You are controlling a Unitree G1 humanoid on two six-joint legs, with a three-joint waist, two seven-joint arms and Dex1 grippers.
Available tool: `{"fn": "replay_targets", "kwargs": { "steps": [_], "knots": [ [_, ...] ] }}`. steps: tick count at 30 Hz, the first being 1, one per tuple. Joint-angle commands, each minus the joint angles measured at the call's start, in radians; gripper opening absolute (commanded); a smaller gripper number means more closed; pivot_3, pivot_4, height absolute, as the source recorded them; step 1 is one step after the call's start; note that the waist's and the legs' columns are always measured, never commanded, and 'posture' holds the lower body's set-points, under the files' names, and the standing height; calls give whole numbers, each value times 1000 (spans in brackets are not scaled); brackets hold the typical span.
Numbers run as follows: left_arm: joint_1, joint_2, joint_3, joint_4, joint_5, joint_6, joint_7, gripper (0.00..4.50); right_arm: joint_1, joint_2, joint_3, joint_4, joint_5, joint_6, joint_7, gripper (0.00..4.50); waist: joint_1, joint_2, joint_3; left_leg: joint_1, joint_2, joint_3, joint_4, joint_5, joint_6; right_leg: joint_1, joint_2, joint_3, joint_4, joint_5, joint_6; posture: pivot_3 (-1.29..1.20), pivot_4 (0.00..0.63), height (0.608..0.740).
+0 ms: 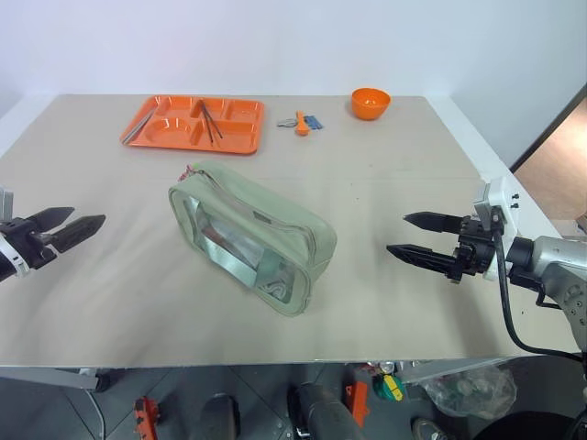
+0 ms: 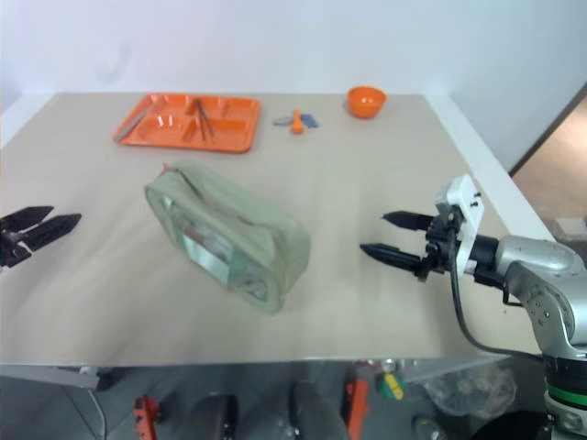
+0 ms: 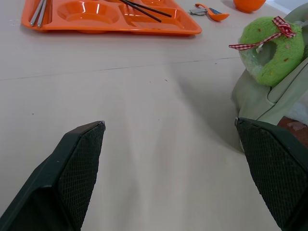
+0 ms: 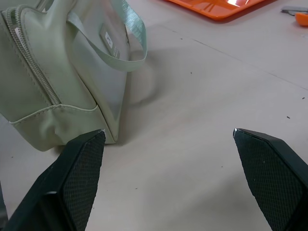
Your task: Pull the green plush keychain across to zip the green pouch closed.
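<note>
**Both grippers open, pouch lying between them**

I am holding my left gripper (image 1: 78, 223) out over the left side of the table (image 1: 413, 165), its two black fingers spread wide with nothing between them. I am holding my right gripper (image 1: 417, 236) out on the right side in the same way, fingers apart and empty, pointing in toward the middle.

The green pouch (image 1: 261, 234) is lying on the table between my two grippers, well apart from both, set at a slant so one end is pointing toward the far left and the other toward the near right. Its clear window panel is facing me. In my right wrist view the zipper (image 4: 36, 62) is running along the pouch's edge and the green strap (image 4: 130, 41) is hanging off its end in a loop.

The green plush keychain (image 3: 269, 48) is sitting at the pouch's far-left end, with a red checked ribbon (image 3: 262, 38) tied on it; it seems to be resting against the pouch's top edge.

Beyond the pouch, an orange tray (image 1: 151, 119) is holding chopsticks (image 1: 209, 119), and an orange bowl (image 1: 371, 103) is standing near the far edge.
</note>
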Motion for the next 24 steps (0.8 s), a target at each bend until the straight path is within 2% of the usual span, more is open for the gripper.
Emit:
{"fn": "replay_targets", "kwargs": {
  "steps": [1, 7, 14, 18, 24],
  "knots": [
    [0, 11, 7, -29, 1, -17, -17, 4480, -30, -22, -12, -12, -1, -20, 16, 4393, 0, 0, 0, 0, 0, 0, 0, 0, 0, 0, 0, 0, 0, 0, 0, 0, 150, 740],
    [7, 21, -4, -75, -4, -20, -52, 4480, -98, -28, 18, 7, 11, 17, 26, 4393, -1, 0, 0, 1, 0, 1, 5, 0, 0, 0, 1, 1, 6, 0, 0, 0, 150, 740],
    [-106, 55, -27, -99, -39, -5, -119, 4480, -214, -61, 44, 32, 21, 40, 81, 4393, 0, 0, 0, 2, -1, 1, 5, 0, 0, 0, 1, 1, 8, 0, 0, 0, 150, 740],
    [-208, 91, -76, -174, -103, 56, -180, 4480, -324, -87, 102, 49, 22, 55, 155, 4393, -1, 0, 0, 1, -1, 1, 5, 0, 0, -1, 1, 1, 8, 0, 0, 0, 150, 740],
    [-329, 112, -203, -305, -158, 118, -266, 4480, -494, -59, 257, 67, -15, 55, 257, 4393, -2, 1, 1, 1, -1, 1, 5, 0, 0, -1, 2, 1, 8, -1, 0, 0, 150, 740]
  ]
}}
